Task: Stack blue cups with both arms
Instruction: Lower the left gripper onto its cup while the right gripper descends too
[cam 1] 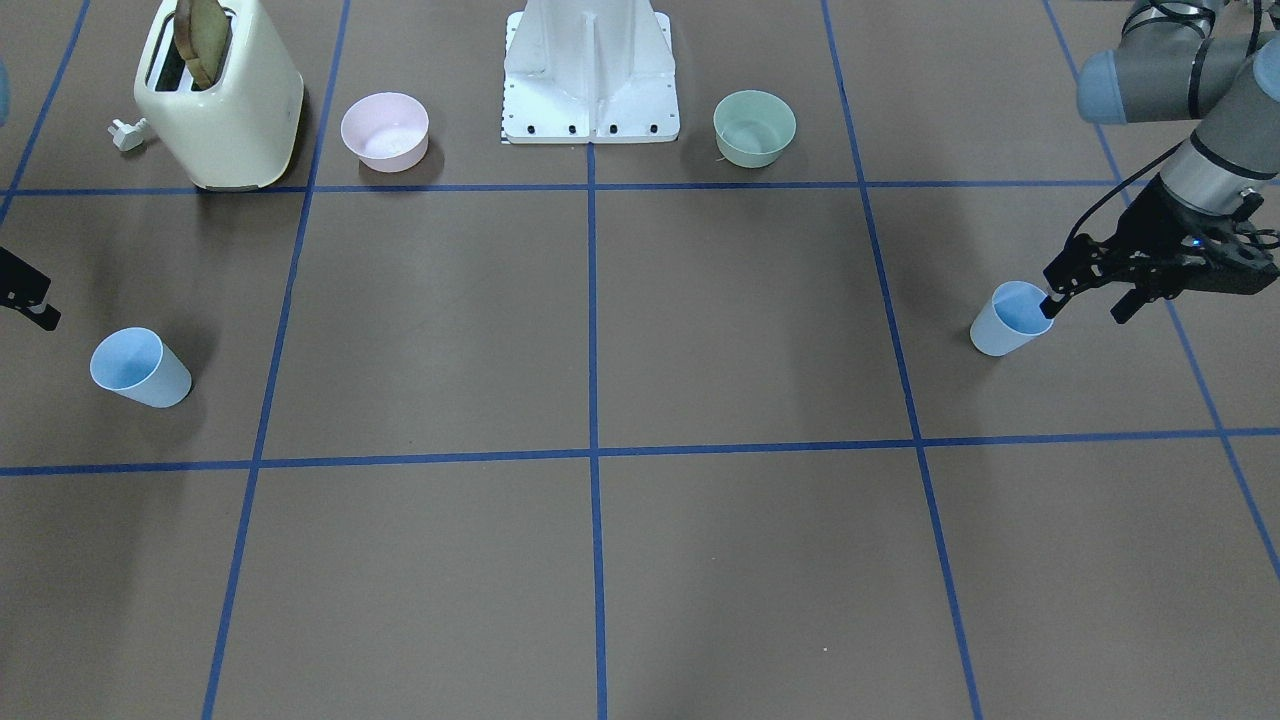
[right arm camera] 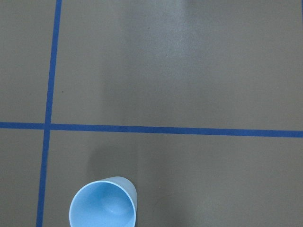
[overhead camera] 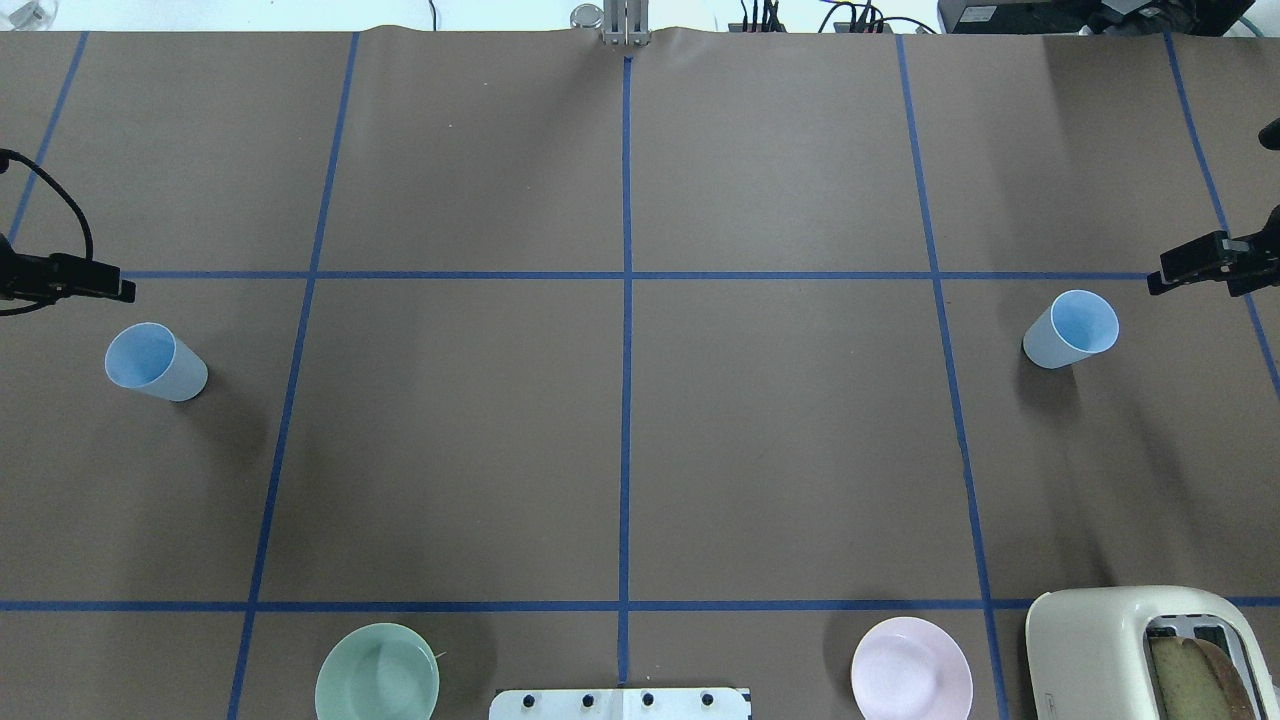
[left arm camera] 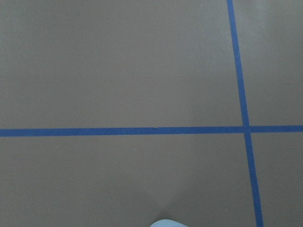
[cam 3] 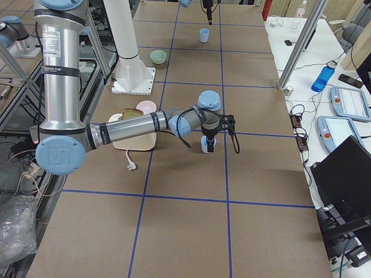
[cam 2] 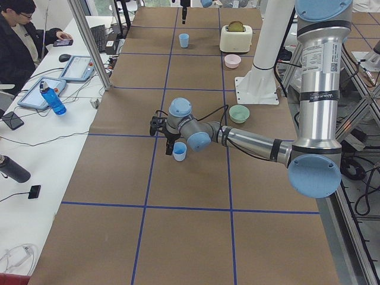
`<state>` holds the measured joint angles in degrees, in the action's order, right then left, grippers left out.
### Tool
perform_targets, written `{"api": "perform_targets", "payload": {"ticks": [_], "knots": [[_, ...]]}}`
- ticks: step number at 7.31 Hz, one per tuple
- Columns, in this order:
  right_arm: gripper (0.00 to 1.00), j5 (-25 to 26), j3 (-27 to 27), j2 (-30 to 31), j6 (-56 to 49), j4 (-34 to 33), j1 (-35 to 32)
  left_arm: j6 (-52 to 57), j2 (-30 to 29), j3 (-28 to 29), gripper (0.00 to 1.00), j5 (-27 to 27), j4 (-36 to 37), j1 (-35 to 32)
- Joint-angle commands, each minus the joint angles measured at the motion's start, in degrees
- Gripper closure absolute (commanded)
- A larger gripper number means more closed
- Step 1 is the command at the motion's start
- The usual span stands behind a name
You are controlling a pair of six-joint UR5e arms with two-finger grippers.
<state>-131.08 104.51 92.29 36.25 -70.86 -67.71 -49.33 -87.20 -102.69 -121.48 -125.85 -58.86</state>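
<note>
Exterior front-facing shows the left fingers point(cam 1: 1052, 296) spread with one tip over the rim of the left cup point(cam 1: 1005, 322), the right fingers point(cam 1: 38, 316) too cropped to tell near the right cup point(cam 1: 140, 368); an off-centre squeeze could topple either, standing far apart on the surface point(cam 1: 750, 330)

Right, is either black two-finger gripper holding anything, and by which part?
Nothing is held. Both light-blue plastic tapered cups stand free; the open left gripper hangs at one's rim.
</note>
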Motion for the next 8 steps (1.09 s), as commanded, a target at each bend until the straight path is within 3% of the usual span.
{"api": "perform_targets", "payload": {"ticks": [1,6,7,8], "knots": [[0.00,0.04,-0.09,0.26,0.58,0.46,0.47,0.11,0.98,0.56,0.02,3.78,-0.01,4.01],[0.00,0.30,-1.24,0.53,0.32,0.46,1.79,1.08,1.76,2.23,0.02,4.49,-0.01,6.04],[0.00,0.30,-1.32,0.53,0.32,0.46,1.79,0.99,1.77,2.32,0.09,4.49,-0.01,6.48],[0.00,0.30,-1.32,0.53,0.32,0.46,1.79,0.99,1.77,2.41,0.25,4.58,-0.01,7.26]]}}
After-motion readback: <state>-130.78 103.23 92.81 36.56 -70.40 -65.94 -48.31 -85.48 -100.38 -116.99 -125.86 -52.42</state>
